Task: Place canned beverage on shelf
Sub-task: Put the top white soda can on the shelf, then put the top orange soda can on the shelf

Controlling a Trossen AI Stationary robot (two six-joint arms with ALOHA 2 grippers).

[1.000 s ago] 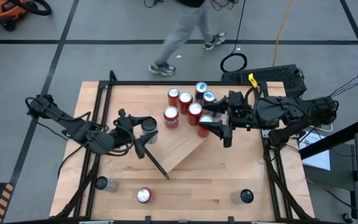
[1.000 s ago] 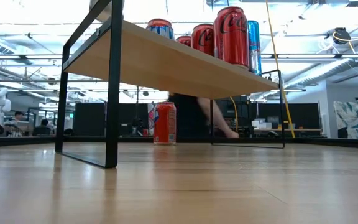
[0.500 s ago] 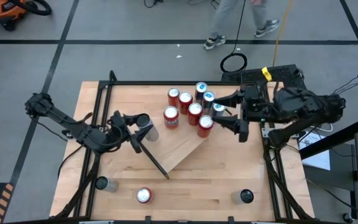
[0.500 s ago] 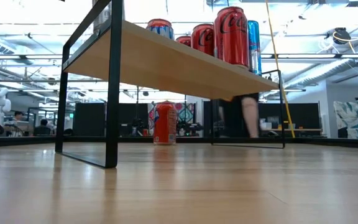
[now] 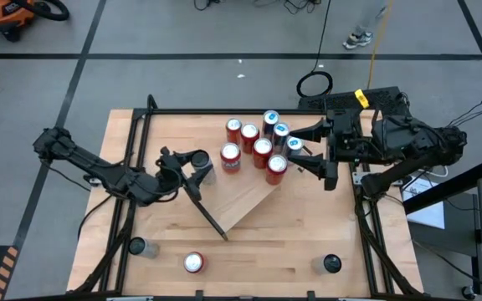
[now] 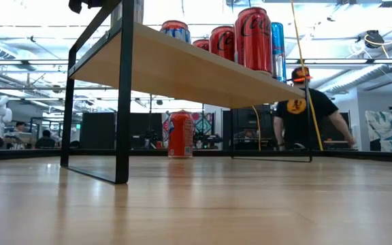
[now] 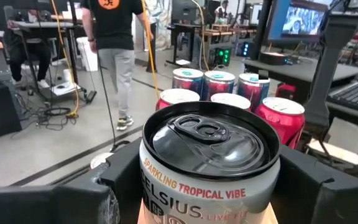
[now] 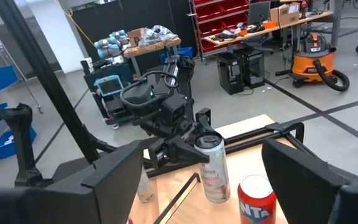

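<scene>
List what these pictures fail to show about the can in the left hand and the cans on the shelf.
- Silver can: in the left wrist view its base is cut off by the picture's edge, so whether it rests on the shelf cannot be told.
- Left hand: in the low view it is mostly cut off by the top edge.
- Rear cans: in the low view, partly hidden behind the front red can.

Eight cans (image 5: 255, 140) on shelf (image 5: 245, 196); loose can (image 5: 193, 262) before it

Glossy metal cans (image 5: 263, 148) on a smooth matt light-wood shelf (image 5: 243, 203) with black metal brackets.
</scene>
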